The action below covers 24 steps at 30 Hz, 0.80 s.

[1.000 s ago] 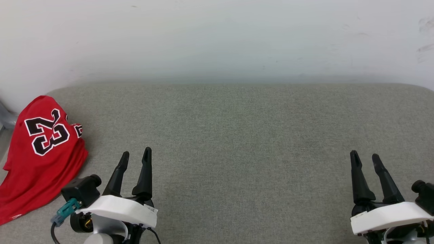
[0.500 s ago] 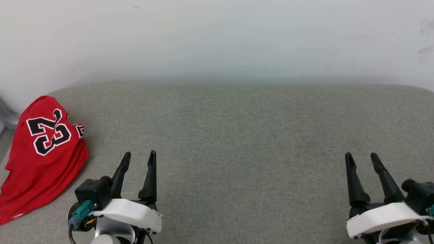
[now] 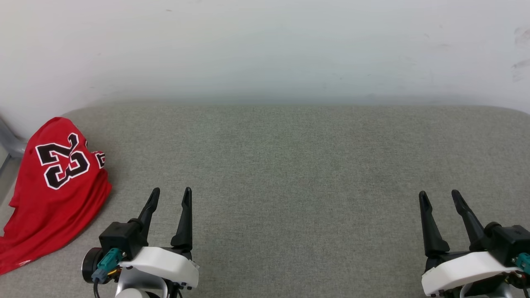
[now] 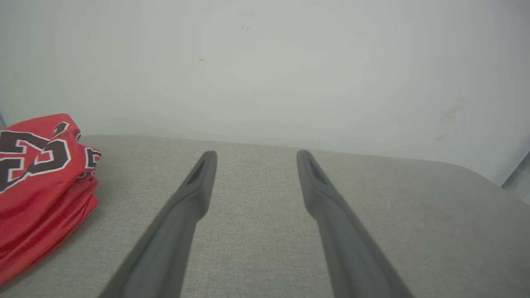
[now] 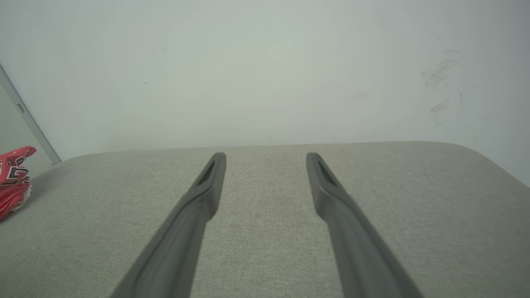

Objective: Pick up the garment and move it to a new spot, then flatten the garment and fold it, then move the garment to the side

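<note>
Jaws of left gripper (image 3: 171, 191) and right gripper (image 3: 438, 193) gape empty above the near edge of the grey pad (image 3: 290, 165). The garment (image 3: 54, 194) lies heaped at the pad's left edge; the left gripper should probably pinch its raised top fold.

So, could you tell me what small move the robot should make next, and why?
Probably swing the open left claw toward the garment. It lies bunched at the left edge of the grey surface, nearest that claw, while the right claw, also open, sits far across.
</note>
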### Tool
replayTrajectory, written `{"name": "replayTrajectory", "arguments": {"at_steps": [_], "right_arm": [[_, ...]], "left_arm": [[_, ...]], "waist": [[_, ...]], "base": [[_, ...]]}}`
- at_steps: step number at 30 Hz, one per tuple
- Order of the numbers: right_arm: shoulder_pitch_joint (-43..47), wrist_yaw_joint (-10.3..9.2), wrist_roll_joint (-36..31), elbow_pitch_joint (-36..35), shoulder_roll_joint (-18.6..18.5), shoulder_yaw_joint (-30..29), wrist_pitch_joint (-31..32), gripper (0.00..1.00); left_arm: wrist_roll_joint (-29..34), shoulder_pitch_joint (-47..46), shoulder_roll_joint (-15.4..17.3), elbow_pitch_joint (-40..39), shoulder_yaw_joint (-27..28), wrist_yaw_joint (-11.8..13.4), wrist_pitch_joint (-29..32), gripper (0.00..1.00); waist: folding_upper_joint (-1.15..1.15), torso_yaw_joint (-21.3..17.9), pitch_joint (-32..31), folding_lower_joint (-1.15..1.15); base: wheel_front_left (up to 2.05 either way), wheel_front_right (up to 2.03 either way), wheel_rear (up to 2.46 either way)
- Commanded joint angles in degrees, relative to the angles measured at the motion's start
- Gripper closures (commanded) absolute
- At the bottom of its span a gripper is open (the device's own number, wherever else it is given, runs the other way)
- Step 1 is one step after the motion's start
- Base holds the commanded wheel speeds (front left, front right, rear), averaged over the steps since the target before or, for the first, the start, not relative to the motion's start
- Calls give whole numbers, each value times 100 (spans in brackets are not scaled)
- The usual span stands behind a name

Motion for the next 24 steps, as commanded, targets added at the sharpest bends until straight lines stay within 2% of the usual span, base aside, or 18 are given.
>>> {"name": "replayTrajectory", "arguments": {"at_steps": [1,15,24], "right_arm": [[27,-1,-148,-52,4,-11,-35,0],[133,-2,-523,-89,6,-95,-113,0],[159,-2,-806,-195,7,-39,-160,0]], "left_arm": [[138,24,-14,-5,23,-32,-58,0],[626,16,-143,101,119,-200,-219,0],[935,-91,-237,119,278,-243,-314,0]], "waist": [[0,7,-8,0],[0,95,-33,0],[0,516,5,0]], "base": [[0,0,0],[0,0,0],[0,0,0]]}}
